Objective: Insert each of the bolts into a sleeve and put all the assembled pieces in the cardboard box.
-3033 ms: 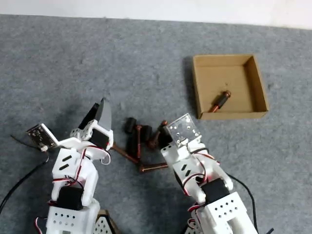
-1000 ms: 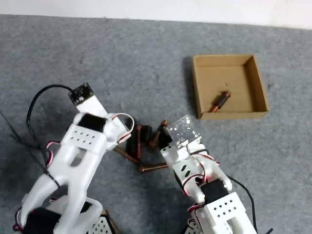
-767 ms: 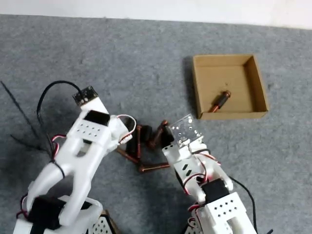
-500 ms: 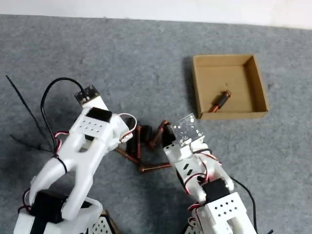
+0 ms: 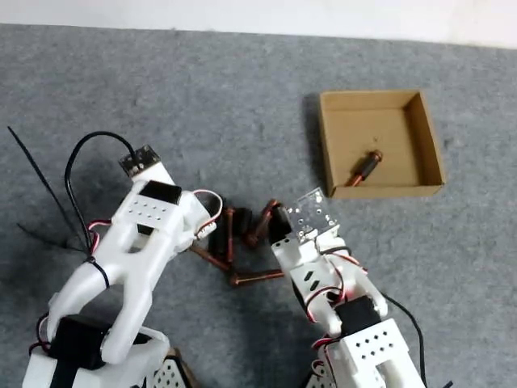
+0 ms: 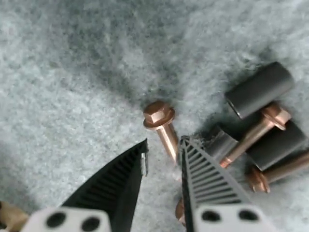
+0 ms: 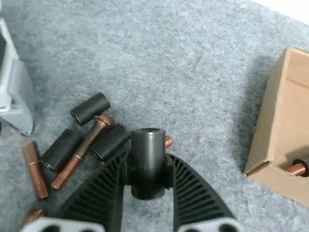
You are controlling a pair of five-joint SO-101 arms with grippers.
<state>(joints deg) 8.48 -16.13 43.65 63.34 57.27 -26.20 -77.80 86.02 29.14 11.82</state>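
Two pincers hang over the grey counter (image 5: pixel 242 97). The left pincer (image 6: pixel 163 146), narrowly parted, has its tips either side of a copper bolt (image 6: pixel 160 117). The right pincer (image 7: pixel 147 168) clamps a black sleeve (image 7: pixel 147 141). One assembled piece (image 5: pixel 365 168) lies in the cardboard box (image 5: pixel 346 129).

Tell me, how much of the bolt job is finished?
One assembled piece lies in the cardboard box, so that one looks done. Right now the right gripper is shut on a sleeve, and the left gripper is open over a bolt. Left to do: several loose bolts and loose sleeves lie between the arms, waiting to be joined and boxed.
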